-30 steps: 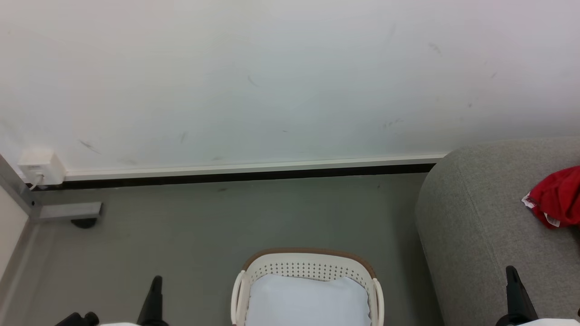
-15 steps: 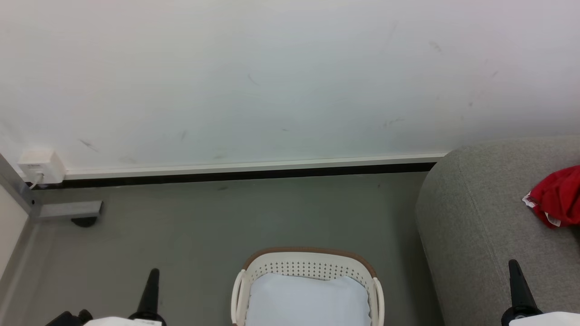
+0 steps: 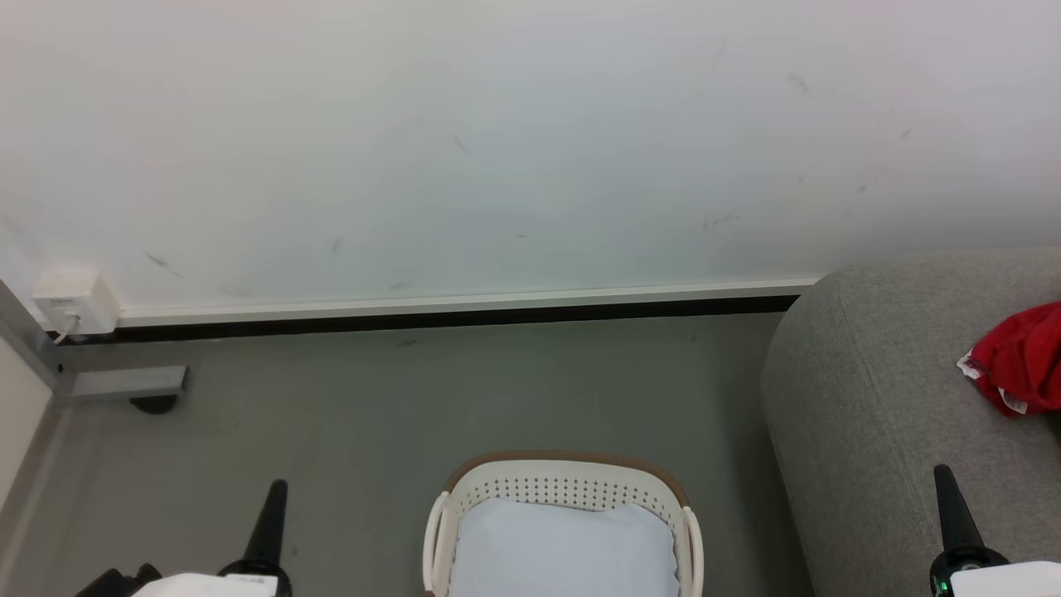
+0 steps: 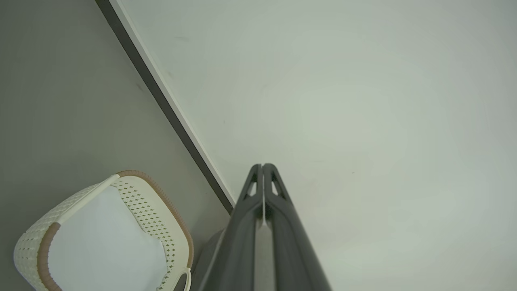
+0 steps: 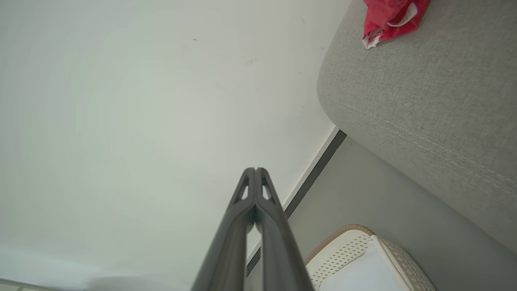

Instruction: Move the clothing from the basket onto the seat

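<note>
- Clothing, a bright red crumpled bundle with bits of white trim, lies on top of the seat, back from the seat's rounded left end and cut off by the right edge of the head view.
- Seat: a light grey woven sofa that stands on the grey floor at the right. A strip of bare floor separates its rounded end from the basket.
- Basket: white and perforated with a brown rim, it stands upright on the floor at the bottom middle of the head view, between the two claws. A flat, pale bluish-white pad lies inside it and covers what can be seen of its bottom.
- Left claw: its two dark fingers are pressed together to a single point and grip nothing. It hangs above the floor to the left of the basket, apart from it, and points toward the wall.
- Right claw: it is likewise closed to a point and empty. In the head view it shows against the seat's grey fabric, well apart from the clothing.
- Wall: white and lightly scuffed, with a pale skirting strip along its foot and a small white socket box at the left end.
</note>
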You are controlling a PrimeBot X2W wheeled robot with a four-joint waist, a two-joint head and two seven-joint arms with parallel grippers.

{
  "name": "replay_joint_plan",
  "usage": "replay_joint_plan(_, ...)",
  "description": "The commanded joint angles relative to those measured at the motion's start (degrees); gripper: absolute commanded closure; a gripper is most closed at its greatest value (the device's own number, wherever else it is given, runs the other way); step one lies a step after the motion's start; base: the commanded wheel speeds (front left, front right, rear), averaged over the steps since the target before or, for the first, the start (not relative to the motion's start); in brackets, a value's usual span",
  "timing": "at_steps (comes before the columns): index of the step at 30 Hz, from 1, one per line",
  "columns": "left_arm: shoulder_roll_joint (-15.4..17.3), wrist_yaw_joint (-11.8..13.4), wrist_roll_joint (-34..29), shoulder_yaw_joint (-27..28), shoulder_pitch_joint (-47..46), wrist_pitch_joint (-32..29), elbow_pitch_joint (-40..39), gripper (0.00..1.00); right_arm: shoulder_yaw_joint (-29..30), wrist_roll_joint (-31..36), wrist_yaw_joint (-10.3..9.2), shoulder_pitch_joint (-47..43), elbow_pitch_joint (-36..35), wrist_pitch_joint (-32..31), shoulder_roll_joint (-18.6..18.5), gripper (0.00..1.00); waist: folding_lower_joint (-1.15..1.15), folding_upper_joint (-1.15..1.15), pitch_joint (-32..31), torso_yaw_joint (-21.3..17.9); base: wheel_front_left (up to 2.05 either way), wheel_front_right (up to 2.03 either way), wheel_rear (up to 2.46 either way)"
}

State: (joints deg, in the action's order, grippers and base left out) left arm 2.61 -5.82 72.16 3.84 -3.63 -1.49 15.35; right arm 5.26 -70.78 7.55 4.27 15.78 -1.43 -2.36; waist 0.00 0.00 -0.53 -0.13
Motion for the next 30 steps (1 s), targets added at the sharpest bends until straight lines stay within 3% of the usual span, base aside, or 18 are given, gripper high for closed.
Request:
replay_joint_plan(1,0.4,-0.4,1.4,0.5,-1.2,-0.4,-0.6,1.0,0.2,-1.6,-0.07,0.9,-0.7,-0.4,-0.6,1.0,0.0,0.0,0.0,0.0,0.0,0.0,0.0)
replay_joint_plan(30,0.4,-1.4,14.8,2.3,-2.4,-3.9,-1.1,1.0,1.1,-15.9,-0.1,1.9,-1.5,-3.9,-0.7,1.0,0.0,0.0,0.5,0.1,0.0,0.0,0.0)
